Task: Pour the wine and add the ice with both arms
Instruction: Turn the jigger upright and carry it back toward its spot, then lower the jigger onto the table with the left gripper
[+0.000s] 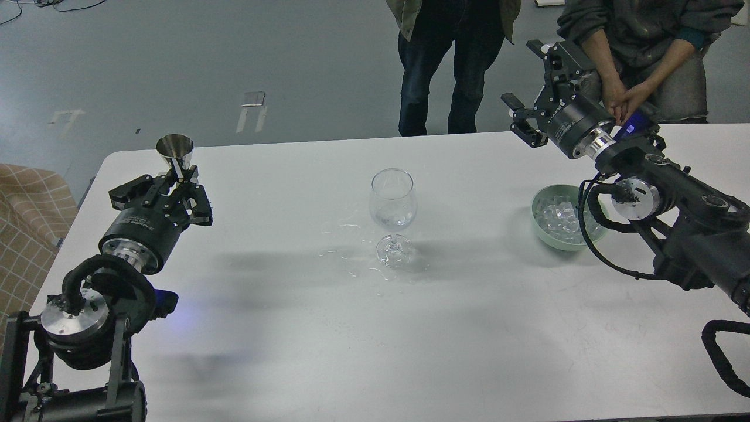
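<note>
- Left gripper (pixel 176 190): at the table's far-left part, fingers closed round the narrow waist of a metal jigger (pixel 175 153). Jigger upright, its open cone mouth up, sticking out above the fingers.
- Right gripper (pixel 530 88): raised over the table's far-right edge, fingers spread apart w/ nothing between them. Sits above and behind the bowl, not touching it.
- Wine glass (pixel 393 214): stemmed, clear, standing upright near table centre, between the 2 arms and well apart from both grippers. Can't tell if any liquid is in the bowl of the glass; looks about empty.
- Wine: clear wet patches/droplets (pixel 351 243) on the tabletop left of and around the glass foot. Inside of jigger not visible enough to say if it holds any.
- Ice (pixel 556 217): clear cubes piled in a pale green bowl (pixel 542 202) on the right side of the table, partly hidden by the right arm's cable loop and joint.
- Table (pixel 293 328): white, arm shadows across the middle.
- 2 people (pixel 457 64) stand beyond the far edge; one at centre, one at right w/ hands clasped just behind the right gripper.
</note>
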`<state>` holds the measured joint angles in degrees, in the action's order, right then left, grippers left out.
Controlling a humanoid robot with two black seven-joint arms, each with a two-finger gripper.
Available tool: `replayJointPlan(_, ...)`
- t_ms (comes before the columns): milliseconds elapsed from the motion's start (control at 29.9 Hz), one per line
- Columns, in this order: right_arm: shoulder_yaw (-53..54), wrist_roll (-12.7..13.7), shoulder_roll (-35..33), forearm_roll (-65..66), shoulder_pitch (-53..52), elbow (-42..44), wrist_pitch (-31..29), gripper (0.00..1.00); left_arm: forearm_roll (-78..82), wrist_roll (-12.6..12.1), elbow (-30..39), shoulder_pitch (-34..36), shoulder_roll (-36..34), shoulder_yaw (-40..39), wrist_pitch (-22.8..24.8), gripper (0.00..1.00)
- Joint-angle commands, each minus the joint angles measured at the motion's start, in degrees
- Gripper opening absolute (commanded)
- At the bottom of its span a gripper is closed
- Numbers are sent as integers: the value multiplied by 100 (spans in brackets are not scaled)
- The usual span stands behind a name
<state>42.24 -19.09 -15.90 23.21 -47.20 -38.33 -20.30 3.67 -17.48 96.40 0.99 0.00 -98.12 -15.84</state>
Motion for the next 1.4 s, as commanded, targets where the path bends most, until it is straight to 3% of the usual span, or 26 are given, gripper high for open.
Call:
replayJointPlan(0,-5,37,-1,8,-8,1,70,100,-130,-37,-174,-178,0,38,440,13)
replayJointPlan(134,-5,64,-1,8,0,10,79,100,-174,-54,-323,-512,0,152,1029,13)
replayJointPlan(468,-14,64,16,17,53,10,105,100,-271,-28,-614,-618,0,179,1337,14)
replayJointPlan(669,-14,64,16,17,53,10,105,100,-271,-1,-991,-618,0,179,1759,14)
replayJointPlan(1371,-14,64,34,26,44,28,123,100,-314,16,-1457,-618,0,187,1997,19)
